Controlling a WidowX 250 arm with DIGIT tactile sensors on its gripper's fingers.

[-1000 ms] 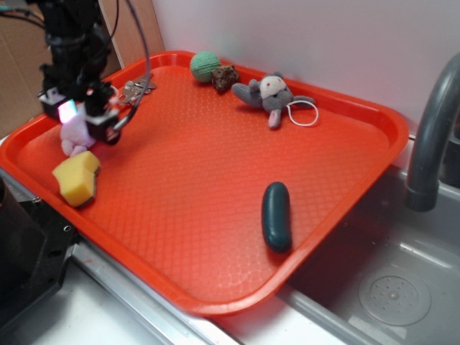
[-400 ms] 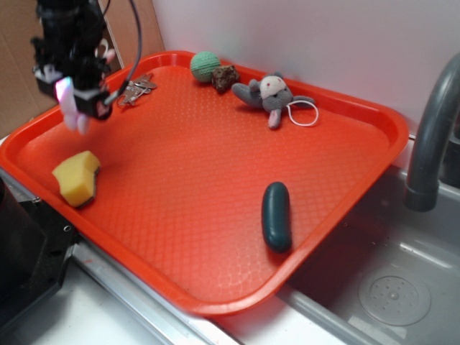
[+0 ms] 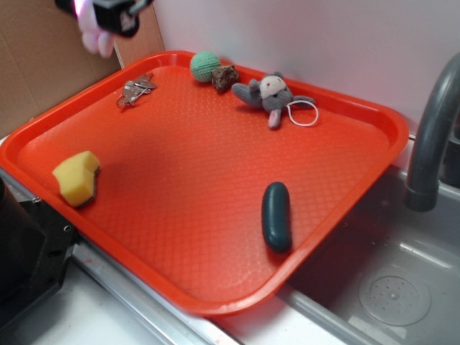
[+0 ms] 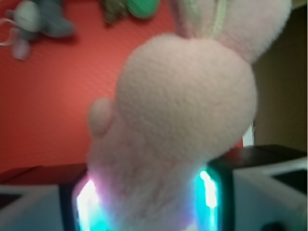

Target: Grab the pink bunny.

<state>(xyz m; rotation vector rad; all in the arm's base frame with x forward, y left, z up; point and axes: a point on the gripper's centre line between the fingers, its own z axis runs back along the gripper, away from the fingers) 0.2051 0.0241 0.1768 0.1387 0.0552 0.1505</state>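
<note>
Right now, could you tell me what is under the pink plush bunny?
The small pale-pink fuzzy bunny hangs in the jaws above the red plastic tray; its body hides whatever lies directly beneath.

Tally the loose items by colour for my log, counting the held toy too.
Pink: 1, pink bunny in gripper
Grey: 1, plush
Green: 2, ball, oblong
Yellow: 1, sponge
Brown: 1, lump
Silver: 1, keys
Total: 7
</note>
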